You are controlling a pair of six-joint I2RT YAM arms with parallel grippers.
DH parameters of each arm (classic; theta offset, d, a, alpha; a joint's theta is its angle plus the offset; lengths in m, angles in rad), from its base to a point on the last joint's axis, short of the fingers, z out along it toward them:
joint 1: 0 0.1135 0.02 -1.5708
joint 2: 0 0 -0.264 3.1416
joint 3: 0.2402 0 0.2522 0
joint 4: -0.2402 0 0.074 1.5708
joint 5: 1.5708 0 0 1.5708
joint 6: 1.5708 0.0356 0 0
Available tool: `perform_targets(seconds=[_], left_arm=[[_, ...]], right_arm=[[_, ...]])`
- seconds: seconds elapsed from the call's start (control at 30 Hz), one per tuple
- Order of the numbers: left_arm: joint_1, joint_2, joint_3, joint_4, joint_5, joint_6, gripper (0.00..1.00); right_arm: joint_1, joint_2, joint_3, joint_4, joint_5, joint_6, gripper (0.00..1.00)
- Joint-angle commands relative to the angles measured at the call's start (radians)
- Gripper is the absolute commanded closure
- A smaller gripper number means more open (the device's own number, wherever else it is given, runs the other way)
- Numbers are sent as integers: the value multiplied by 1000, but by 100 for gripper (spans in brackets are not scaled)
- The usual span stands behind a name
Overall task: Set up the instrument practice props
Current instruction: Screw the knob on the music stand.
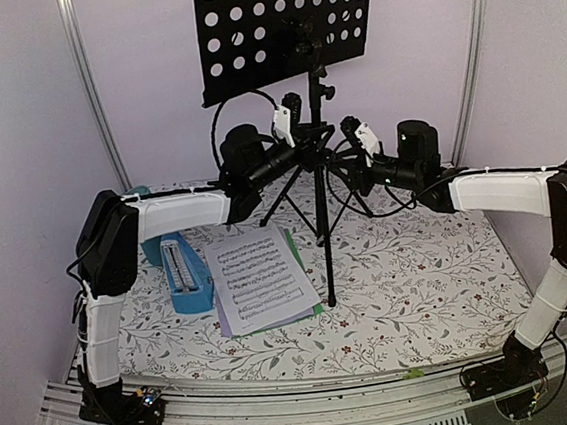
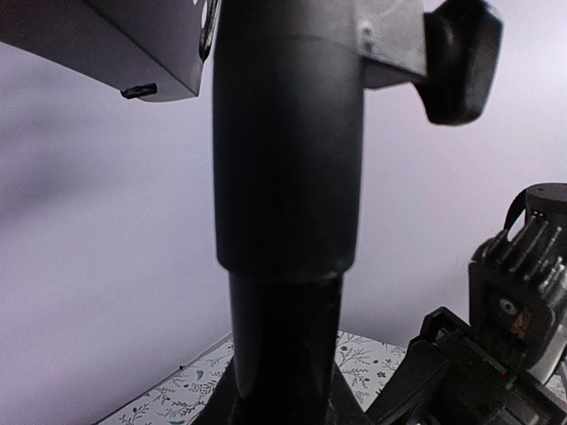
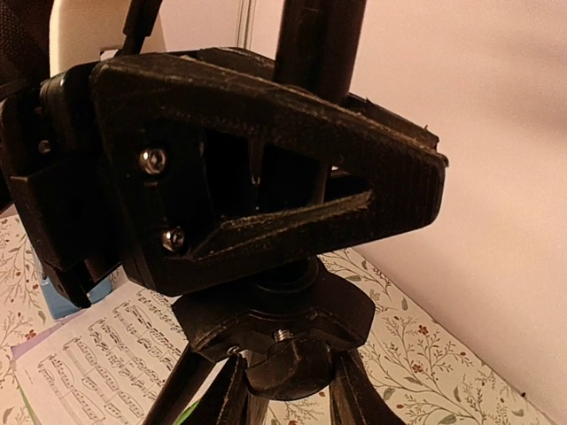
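A: Tagged left claw (image 1: 304, 142) as clamped across the pole of the music stand (image 1: 326, 238), just above the tripod hub. Saw one finger lying flat over the pole in the right wrist view.

B: Agreed. Right claw (image 1: 347, 166)?

A: Apart, not together. Found both of its own fingertips in its wrist view, but too small from the top. Marked apart.

B: Placed it where?

A: Just beside the pole, on the stand's right, about hub height, pointed left at it. Couldn't confirm touch.

B: Noted the stand upright, mid worktop (image 1: 441, 278), long axis vertical, perforated desk up top, no paper seen on it.

A: Same. Put the key relation as: pole directly left of right claw, at right angles to its reach, left arm the nearer one.

B: Logged the rest?

A: Yes. Marked sheet-music pages (image 1: 260, 280) flat on the worktop, front-left of the stand's foot. Marked metronome (image 1: 183, 274) just left of the pages, nearest the left arm.

B: Judged pages closer to the left arm, but that claw busy with the pole.

A: Guessed likewise. Probably needed a second hold on the pole from the right first. Pages to desk not yet done.
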Motion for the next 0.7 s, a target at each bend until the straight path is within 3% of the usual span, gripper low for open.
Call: perform_targets(seconds=[0.0, 0.27, 0.43, 0.67], left_arm=[[-30, -28, -23, -80, 27, -59, 100], [-30, -30, -34, -80, 23, -50, 100], [-29, -27, -29, -82, 26, -50, 100], [-29, -21, -20, -87, 27, -54, 100]], right_arm=[[0, -30, 41, -20, -62, 224, 64], [0, -51, 16, -16, -164, 414, 49], [0, -84, -18, -14, -200, 378, 44], [-67, -149, -72, -23, -134, 318, 41]])
